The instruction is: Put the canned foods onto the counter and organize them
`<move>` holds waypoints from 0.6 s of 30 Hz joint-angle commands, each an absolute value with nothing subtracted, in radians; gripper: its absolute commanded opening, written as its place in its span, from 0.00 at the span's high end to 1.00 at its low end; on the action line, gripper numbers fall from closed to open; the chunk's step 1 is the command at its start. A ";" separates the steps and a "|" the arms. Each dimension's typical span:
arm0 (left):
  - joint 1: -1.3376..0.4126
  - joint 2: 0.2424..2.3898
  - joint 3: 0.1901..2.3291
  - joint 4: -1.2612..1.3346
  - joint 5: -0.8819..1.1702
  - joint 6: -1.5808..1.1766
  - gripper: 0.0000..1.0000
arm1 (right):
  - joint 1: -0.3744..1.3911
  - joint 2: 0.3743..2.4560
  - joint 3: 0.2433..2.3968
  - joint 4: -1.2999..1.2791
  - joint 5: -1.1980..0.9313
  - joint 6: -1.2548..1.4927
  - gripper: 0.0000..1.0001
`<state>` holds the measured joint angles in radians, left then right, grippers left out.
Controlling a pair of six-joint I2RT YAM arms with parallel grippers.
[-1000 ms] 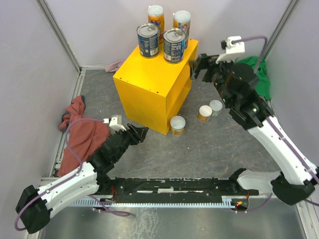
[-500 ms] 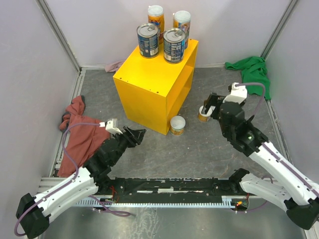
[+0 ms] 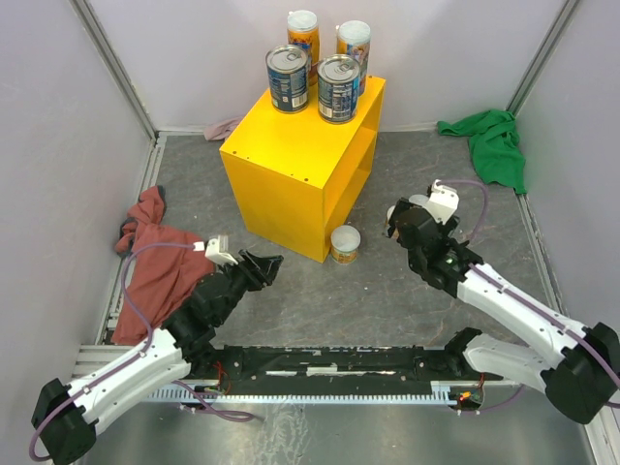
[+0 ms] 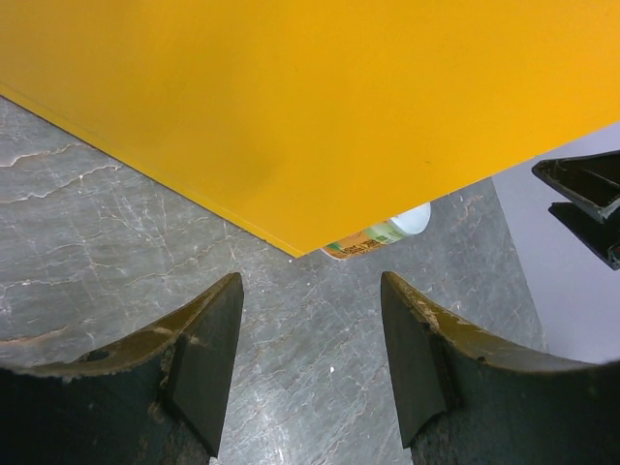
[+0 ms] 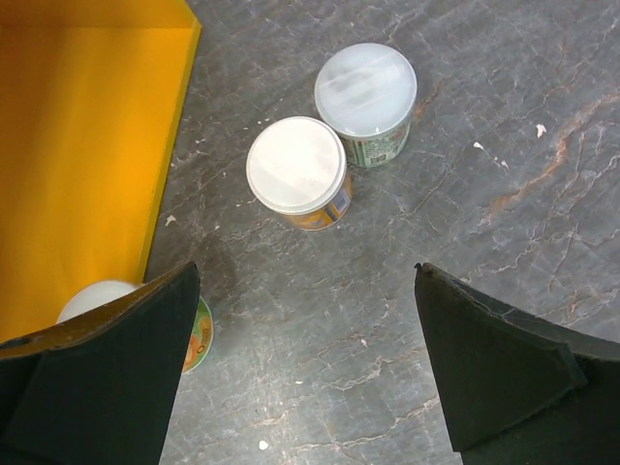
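The yellow counter (image 3: 291, 160) carries two blue cans (image 3: 288, 77) (image 3: 338, 87) and two tall orange cans (image 3: 303, 34) (image 3: 354, 41) at its back edge. One short white-lidded can (image 3: 345, 243) stands on the floor at the counter's front corner. My right gripper (image 3: 399, 218) hangs open over the floor; its wrist view shows two short cans (image 5: 296, 167) (image 5: 365, 89) just beyond the gripper (image 5: 305, 276), and the third (image 5: 107, 295) behind the left finger. My left gripper (image 3: 271, 263) (image 4: 310, 291) is open and holds nothing, facing the counter's side (image 4: 339, 107).
A red cloth (image 3: 155, 262) lies at the left by my left arm. In the far right corner sits a green cloth (image 3: 494, 140). A pink cloth (image 3: 225, 128) peeks out behind the counter. Walls close in on three sides.
My right arm swung down from beside the counter's top to low over the floor by the two short cans. The left arm shifted only slightly.
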<state>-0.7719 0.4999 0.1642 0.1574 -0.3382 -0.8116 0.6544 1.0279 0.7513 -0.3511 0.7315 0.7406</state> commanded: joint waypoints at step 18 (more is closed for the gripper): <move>-0.776 0.533 0.150 0.228 -0.326 -0.851 0.35 | 0.597 1.385 0.867 -0.209 0.770 0.856 0.00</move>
